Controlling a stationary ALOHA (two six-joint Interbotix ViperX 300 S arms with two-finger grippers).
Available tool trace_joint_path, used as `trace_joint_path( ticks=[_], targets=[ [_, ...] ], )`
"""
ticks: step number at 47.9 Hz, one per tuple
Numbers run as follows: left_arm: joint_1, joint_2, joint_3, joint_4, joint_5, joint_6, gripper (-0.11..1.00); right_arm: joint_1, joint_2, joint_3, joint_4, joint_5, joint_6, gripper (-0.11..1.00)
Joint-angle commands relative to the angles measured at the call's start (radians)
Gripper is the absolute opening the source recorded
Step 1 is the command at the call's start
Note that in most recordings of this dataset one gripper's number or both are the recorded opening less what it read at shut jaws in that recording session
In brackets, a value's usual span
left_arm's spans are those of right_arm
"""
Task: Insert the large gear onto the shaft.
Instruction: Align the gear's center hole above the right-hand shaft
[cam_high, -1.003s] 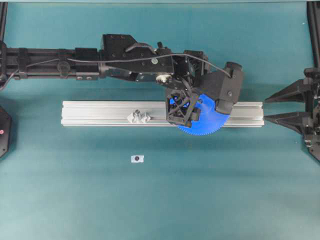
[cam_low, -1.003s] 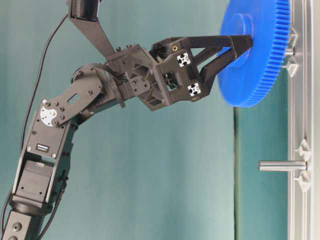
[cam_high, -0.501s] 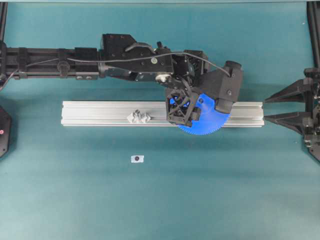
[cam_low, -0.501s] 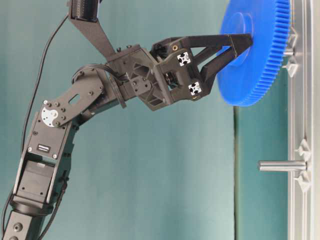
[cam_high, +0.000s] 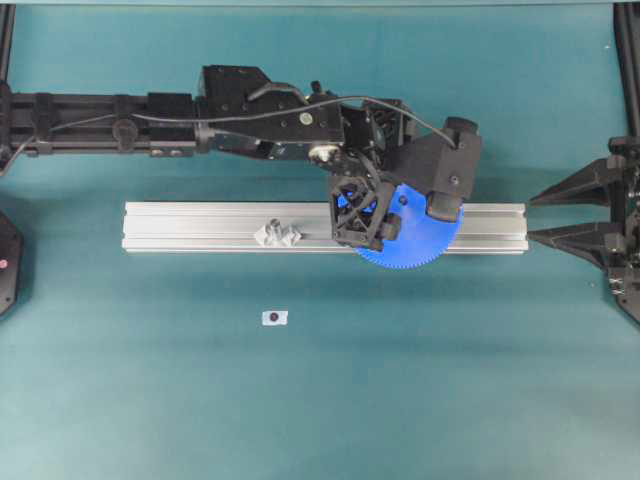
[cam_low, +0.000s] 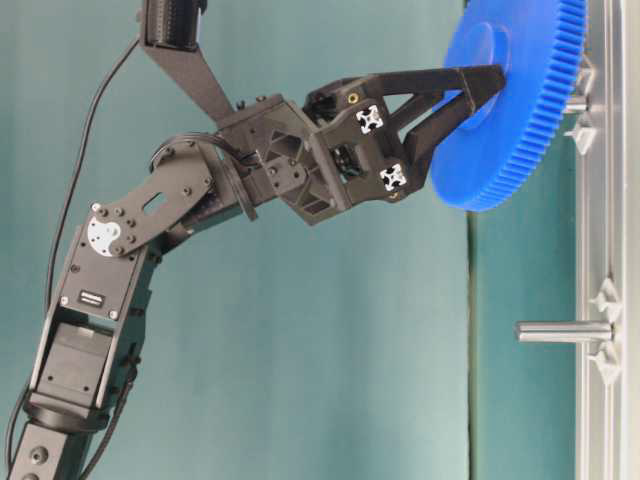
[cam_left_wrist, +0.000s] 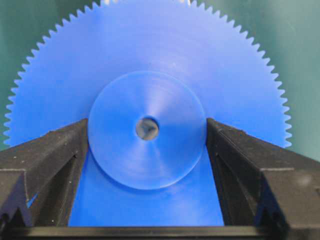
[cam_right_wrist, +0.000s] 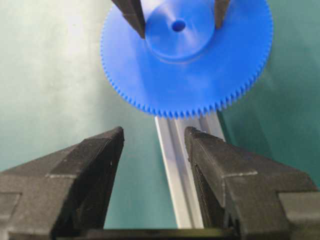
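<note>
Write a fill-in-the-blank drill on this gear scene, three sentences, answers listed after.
1. The left gripper clamps the large gear by its raised central ____.
2. The gear's colour is ____.
3. The right gripper holds nothing; its jaws stand ____ above the aluminium rail.

Answers: hub; blue; open

We see the left gripper (cam_high: 385, 205) clasping a blue gear (cam_high: 410, 240) above a long aluminium rail (cam_high: 200, 227) on teal table (cam_high: 320, 400).
</note>
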Motion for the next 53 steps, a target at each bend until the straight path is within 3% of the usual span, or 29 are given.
trace_joint_path(
  ticks=[1, 20, 53],
  targets=[
    [0.052, -0.025, 0.0, 0.008, 0.015, -0.002, 0.8, 0.008, 0.006, -0.014, 0.0, -0.009, 0.025, 0.6],
    [0.051, -0.028, 0.04, 0.008, 0.041, -0.002, 0.83, 0.015, 0.006, -0.017, -0.003, -0.011, 0.029, 0.6],
    [0.034, -0.003, 0.017, 0.008, -0.063, -0.032, 0.88, 0.017, 0.005, -0.017, -0.006, -0.011, 0.031, 0.6]
  ],
)
